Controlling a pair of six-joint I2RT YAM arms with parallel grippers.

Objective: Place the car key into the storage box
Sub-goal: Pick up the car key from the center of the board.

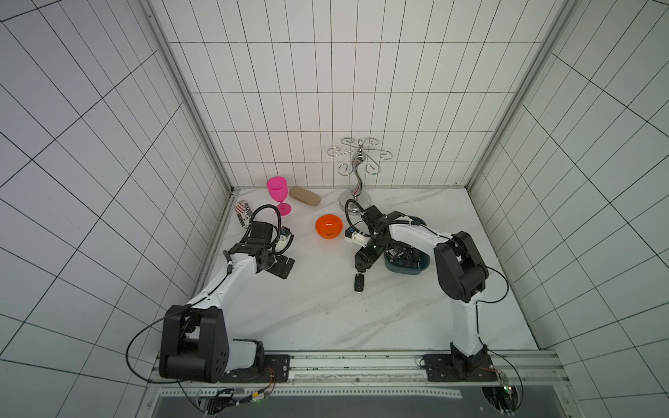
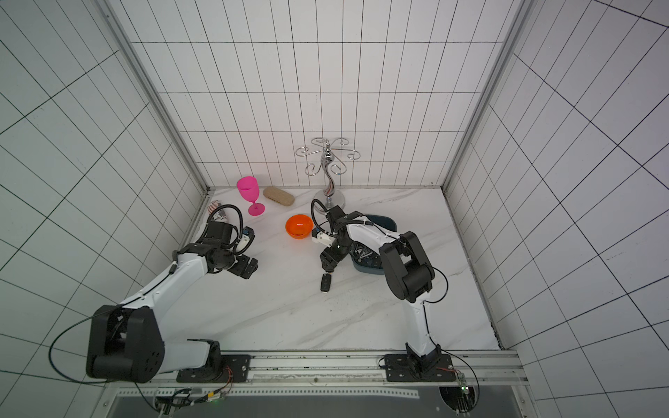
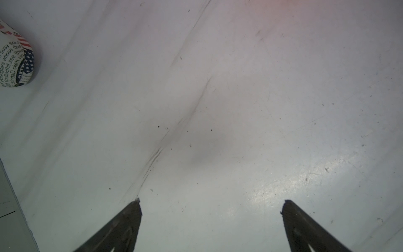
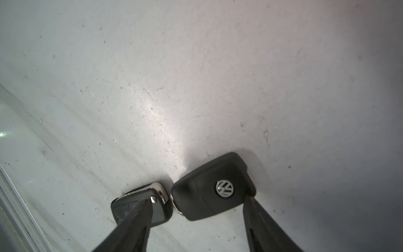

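Note:
The black car key lies flat on the white marble table, just left of the storage box; in the right wrist view its body carries a round silver badge, and a chrome-tipped part lies beside it. My right gripper hangs low over the key, open, one finger on each side of it. The storage box, a dark teal tub with dark things inside, sits partly hidden behind my right arm. My left gripper is open over bare table at the left, fingers wide apart with nothing between them.
An orange bowl stands left of the right wrist. A pink goblet, a tan case and a chrome hook stand line the back. A printed cup lies by the left wall.

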